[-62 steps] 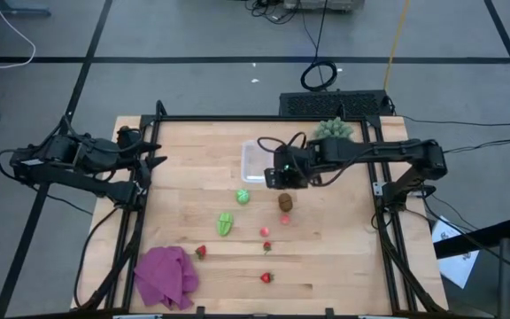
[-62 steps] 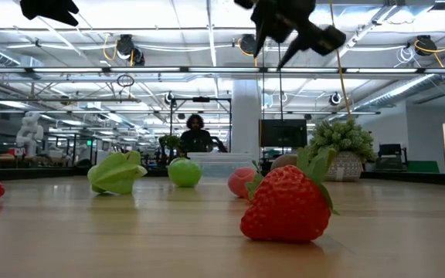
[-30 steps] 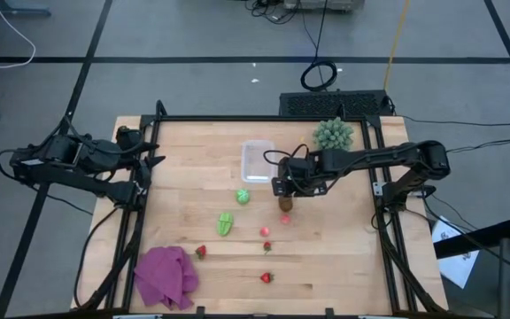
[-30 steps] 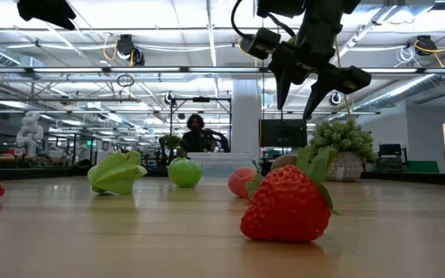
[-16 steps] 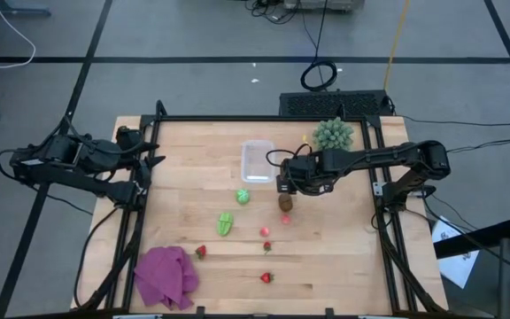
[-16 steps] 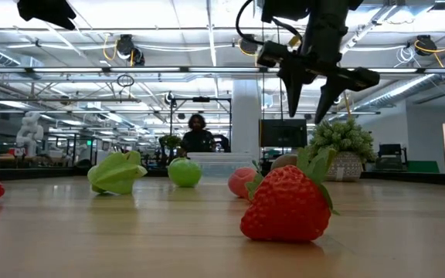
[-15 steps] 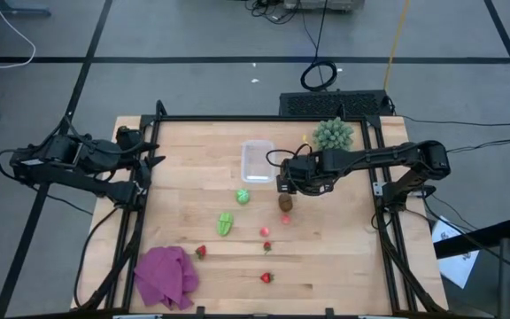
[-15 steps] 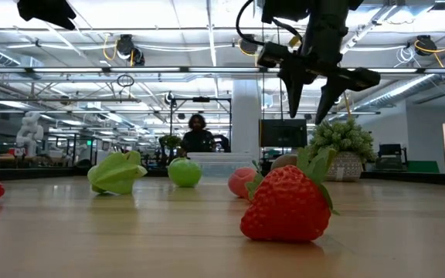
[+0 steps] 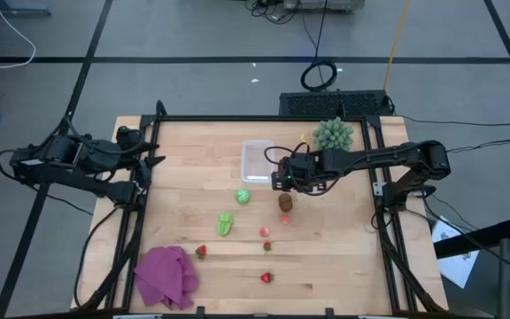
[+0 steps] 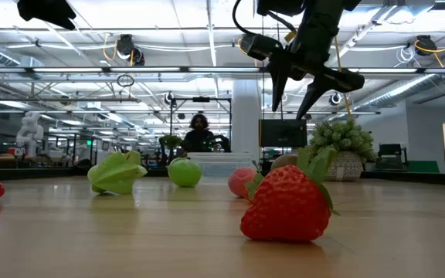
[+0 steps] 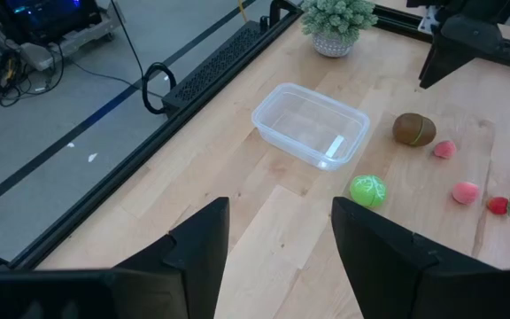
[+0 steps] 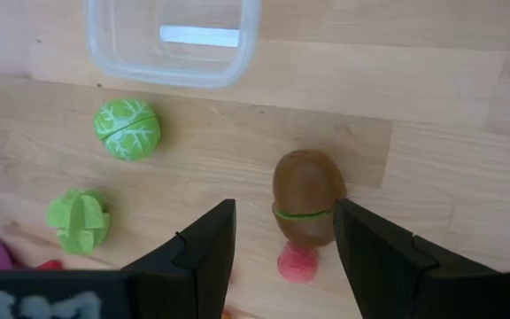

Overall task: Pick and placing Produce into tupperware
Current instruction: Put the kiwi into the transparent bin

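Note:
The clear tupperware stands with nothing in it at the table's far middle. Of the produce, the brown kiwi lies on the wood just nearer than it. A round green piece and a green star piece lie to the kiwi's left. Two pink pieces and several red strawberries lie nearer the front. My right gripper hangs open above the table between tupperware and kiwi; in its wrist view the kiwi shows between its fingers, well below them. My left gripper waits open at the table's left edge.
A spiky potted plant stands at the far right corner. A purple cloth lies crumpled at the near left corner. A black frame runs round the table. A person shows in the room far behind.
My right gripper has swung over the kiwi, its fingertips first toward the table's right, then back toward the left and the tupperware. It has stayed open and above the table. The produce has not moved.

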You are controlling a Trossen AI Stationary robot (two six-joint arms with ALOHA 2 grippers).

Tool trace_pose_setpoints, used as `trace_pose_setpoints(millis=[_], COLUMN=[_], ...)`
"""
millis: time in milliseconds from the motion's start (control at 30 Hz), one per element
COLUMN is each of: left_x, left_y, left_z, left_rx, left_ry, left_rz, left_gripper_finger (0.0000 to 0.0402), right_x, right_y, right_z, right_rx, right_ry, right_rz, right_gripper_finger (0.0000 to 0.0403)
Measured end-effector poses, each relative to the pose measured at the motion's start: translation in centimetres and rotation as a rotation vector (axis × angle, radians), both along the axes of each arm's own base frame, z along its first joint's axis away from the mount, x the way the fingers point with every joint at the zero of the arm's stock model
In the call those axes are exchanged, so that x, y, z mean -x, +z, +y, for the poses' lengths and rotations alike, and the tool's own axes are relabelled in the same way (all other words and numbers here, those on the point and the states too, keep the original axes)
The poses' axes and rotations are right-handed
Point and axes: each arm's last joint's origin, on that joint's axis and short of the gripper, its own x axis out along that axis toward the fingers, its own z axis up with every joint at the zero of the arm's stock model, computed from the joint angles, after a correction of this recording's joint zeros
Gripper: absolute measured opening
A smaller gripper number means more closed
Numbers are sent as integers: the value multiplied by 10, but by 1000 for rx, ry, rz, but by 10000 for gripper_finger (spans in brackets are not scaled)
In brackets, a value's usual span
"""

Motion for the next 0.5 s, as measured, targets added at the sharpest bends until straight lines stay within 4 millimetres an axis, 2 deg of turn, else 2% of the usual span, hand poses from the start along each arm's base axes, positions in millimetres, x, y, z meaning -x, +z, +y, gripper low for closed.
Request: trace_pose_setpoints(millis=[367, 500], left_x=[0, 0], left_y=[0, 0], left_z=[0, 0], left_rx=[2, 2], left_ry=[-2, -2], left_rz=[0, 0], left_gripper_finger=[205, 205], right_x=[-3, -11], right_y=[1, 2], right_z=[-1, -1], right_rx=[-17, -47], right_ry=[-40, -38], right_rz=[-37, 0], right_gripper_finger=[180, 180])
